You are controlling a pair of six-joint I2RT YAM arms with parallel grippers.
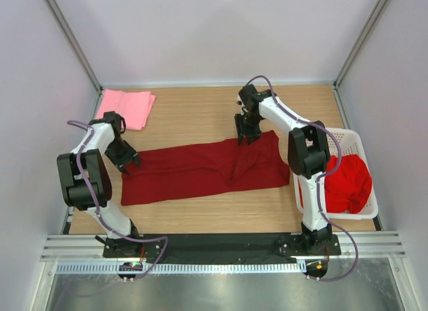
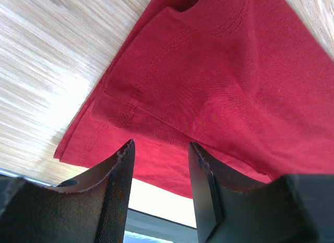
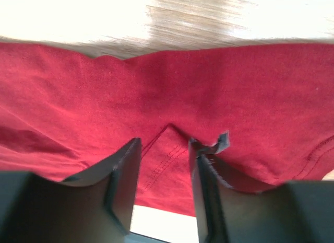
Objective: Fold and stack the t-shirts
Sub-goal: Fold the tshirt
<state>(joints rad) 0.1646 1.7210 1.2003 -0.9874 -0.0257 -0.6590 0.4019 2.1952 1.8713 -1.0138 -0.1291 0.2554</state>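
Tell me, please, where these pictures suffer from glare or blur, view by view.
Top external view: the light is even and everything is sharp. Left wrist view: the table is burnt out almost to white beside the maroon t-shirt, whose stitching is sharp. Right wrist view: glare washes out the strip of table at the top, and the whole picture is slightly blurred.

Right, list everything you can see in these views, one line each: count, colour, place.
dark red cloth t-shirt: one, maroon, spread lengthwise across the table's middle
light pink folded cloth shirt: one, pink, far left corner
bright red cloth shirt: one, red, bunched in the basket
white plastic slotted basket: one, white, right edge
wooden table: one, light brown, under everything
left gripper: one, black, at the maroon shirt's left end
right gripper: one, black, at its far edge, right of middle
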